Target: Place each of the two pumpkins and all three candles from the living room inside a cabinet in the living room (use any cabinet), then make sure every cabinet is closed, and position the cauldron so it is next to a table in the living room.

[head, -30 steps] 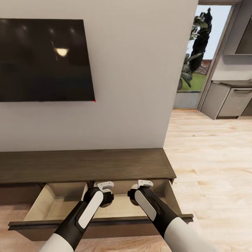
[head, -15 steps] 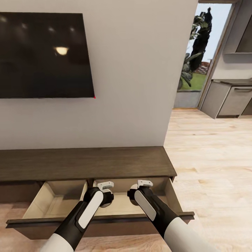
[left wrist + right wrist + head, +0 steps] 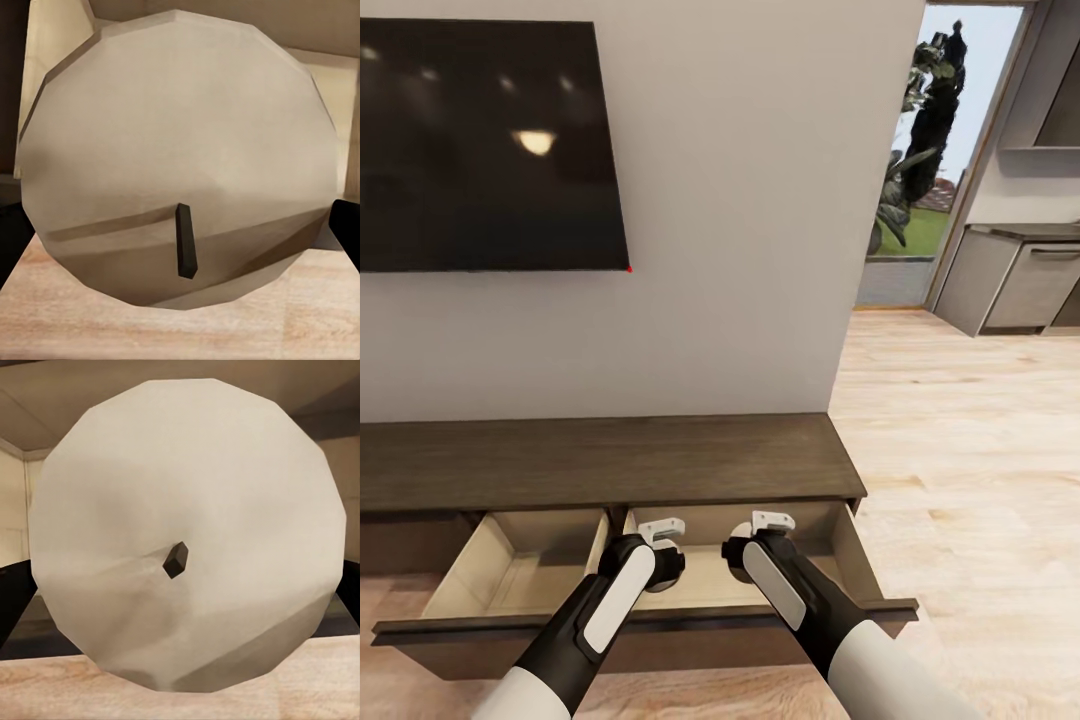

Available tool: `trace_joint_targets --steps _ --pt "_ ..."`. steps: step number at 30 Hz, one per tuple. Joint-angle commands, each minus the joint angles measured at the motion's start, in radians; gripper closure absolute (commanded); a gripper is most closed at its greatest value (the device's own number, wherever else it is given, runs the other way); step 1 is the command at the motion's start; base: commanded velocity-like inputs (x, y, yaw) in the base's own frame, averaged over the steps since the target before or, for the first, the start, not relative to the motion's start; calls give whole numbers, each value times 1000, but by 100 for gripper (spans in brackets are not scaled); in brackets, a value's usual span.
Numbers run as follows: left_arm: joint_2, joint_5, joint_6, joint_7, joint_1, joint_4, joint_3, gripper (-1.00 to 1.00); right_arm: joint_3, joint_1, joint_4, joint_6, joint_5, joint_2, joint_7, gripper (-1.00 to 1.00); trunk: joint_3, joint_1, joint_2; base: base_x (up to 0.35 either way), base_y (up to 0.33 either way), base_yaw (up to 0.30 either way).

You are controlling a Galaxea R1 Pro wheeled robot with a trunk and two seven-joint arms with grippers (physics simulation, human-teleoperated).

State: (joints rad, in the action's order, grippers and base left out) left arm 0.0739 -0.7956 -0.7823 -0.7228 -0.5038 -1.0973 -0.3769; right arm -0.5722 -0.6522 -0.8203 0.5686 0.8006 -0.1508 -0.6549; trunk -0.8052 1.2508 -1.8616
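Two arms reach down over open drawer of cabinet (image 3: 610, 462), long low dark wood unit under TV (image 3: 490, 145) on wall. Drawer pulled out, pale inside. Left pincer (image 3: 660, 530) holds candle (image 3: 180, 157), seen close, dark wick on top, black finger tips at both sides. Right pincer (image 3: 772, 522) holds other candle (image 3: 187, 540) same way. Both candles hang over drawer. Wood floor (image 3: 960, 450) runs right toward kitchen cupboards (image 3: 1010, 285)
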Motion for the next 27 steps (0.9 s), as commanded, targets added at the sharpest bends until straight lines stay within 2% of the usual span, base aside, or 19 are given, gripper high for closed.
trace_joint_targets --steps 1,9,20,27 --pt "0 -7 -3 -16 -1 -2 -2 100 -3 -1 -1 2 8 1 -9 100 -1 0 0 0 0 0" --pt "0 -7 -3 -14 -1 -8 -2 100 -4 0 -2 2 7 2 -9 100 -1 0 0 15 0 0" --pt "-1 -7 -3 -13 -1 -9 0 100 -5 -1 -2 2 8 1 -9 100 -1 0 0 199 0 0" --pt "0 -7 -3 -13 -1 -9 0 100 -5 -1 -2 2 8 1 -9 100 -1 0 0 62 0 0"
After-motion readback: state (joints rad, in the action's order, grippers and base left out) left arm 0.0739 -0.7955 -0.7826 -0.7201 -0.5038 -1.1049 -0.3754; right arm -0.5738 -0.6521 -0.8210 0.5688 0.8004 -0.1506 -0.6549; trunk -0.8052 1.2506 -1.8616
